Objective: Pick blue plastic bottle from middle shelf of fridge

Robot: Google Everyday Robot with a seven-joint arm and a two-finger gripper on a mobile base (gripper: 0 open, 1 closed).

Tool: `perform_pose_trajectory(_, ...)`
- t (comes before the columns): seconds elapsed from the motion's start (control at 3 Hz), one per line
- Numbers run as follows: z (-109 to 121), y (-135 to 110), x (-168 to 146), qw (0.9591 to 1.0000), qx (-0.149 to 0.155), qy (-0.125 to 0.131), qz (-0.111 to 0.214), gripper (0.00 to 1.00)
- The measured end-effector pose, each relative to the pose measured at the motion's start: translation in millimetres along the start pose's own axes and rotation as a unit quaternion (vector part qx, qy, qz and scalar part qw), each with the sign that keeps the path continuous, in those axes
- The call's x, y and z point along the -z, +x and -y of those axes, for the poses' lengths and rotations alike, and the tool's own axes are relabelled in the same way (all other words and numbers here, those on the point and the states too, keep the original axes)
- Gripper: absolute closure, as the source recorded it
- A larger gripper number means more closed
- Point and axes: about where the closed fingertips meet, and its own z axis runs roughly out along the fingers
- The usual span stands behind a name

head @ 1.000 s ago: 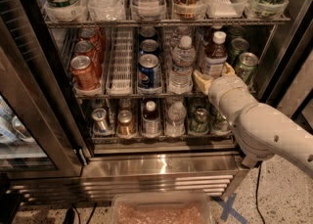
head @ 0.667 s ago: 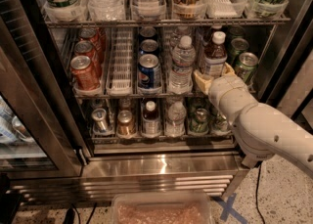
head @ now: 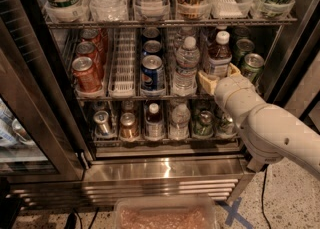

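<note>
1. The fridge [head: 165, 170] stood with its door open, and the blue plastic bottle [head: 218, 53] stood upright on the middle shelf [head: 122, 80]. It was in the lane second from the right, at the front of that lane.
2. On its left stood a clear water bottle [head: 186, 65], just beside it. On its right stood a green can [head: 251, 65], also near.
3. The gripper [head: 220, 75] was at the front edge of the same shelf, directly before the lower part of the bottle. The arm [head: 270, 128] reached in from the near right.
4. Its fingers [head: 207, 81] were one at the left of the bottle's foot and one at the right, with the bottle in between. I could not tell if the pads touched the plastic, nor if it was clamped.
5. The relation that mattered: the bottle lay straight ahead of the hand, a little farther into the shelf, with its long axis vertical, so across the line between the two fingers.
6. So I judged that the hand, once sure of its grip, needed only to pull the bottle toward the near side without knocking the neighbours.
</note>
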Motion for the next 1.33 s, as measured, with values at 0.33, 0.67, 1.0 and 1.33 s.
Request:
perform_pose_trajectory(0.33, 8.8, -19.0, 3.3, 0.9995, -0.02, 0.005, 0.023, 1.0)
perform_pose_trajectory(0.67, 7.4, -13.2, 2.8, 0.9995, -0.02, 0.005, 0.023, 1.0)
perform_pose_trajectory(1.0, 12.9, -12.6, 9.1, 0.9991, -0.025, 0.014, 0.03, 1.0)
perform_pose_trajectory(1.33, 19.2, -9.1, 16.3, 0.999, -0.025, 0.022, 0.028, 1.0)
